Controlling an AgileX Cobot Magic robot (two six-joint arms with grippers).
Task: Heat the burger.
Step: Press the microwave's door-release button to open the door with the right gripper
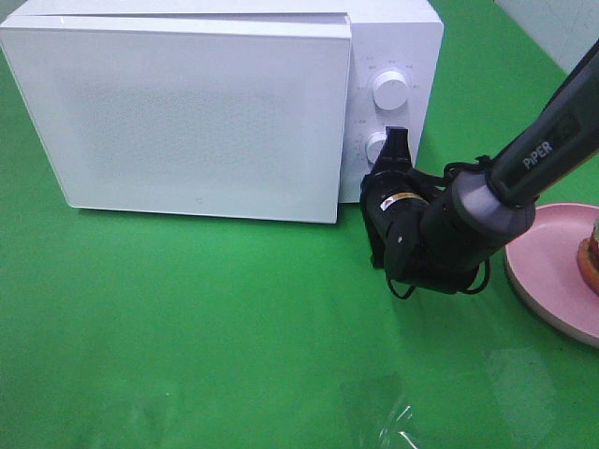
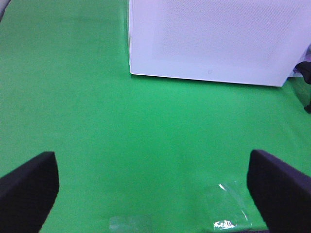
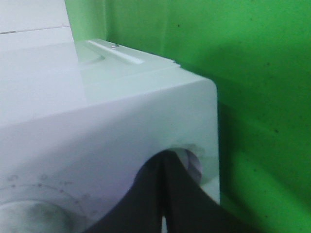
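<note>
The burger [image 1: 589, 254] shows only as a sliver at the right edge of the exterior view, sitting on a pink plate [image 1: 552, 271]. The white microwave [image 1: 187, 112] stands at the back left; its door seems to stand slightly out from the body along its right edge. My right gripper [image 1: 397, 137] is shut, and its tips rest against the lower knob [image 1: 378, 148] of the control panel. In the right wrist view the closed right gripper [image 3: 164, 156] covers most of that knob [image 3: 193, 164]. My left gripper [image 2: 155, 194] hangs open over bare green cloth, in front of the microwave [image 2: 214, 39].
An upper knob [image 1: 389, 90] sits above the lower one. The green cloth [image 1: 187, 327] covers the whole table. A clear glossy patch [image 1: 402, 421] lies on the cloth at the front. The right arm [image 1: 524, 168] slants in from the upper right, above the plate's rim.
</note>
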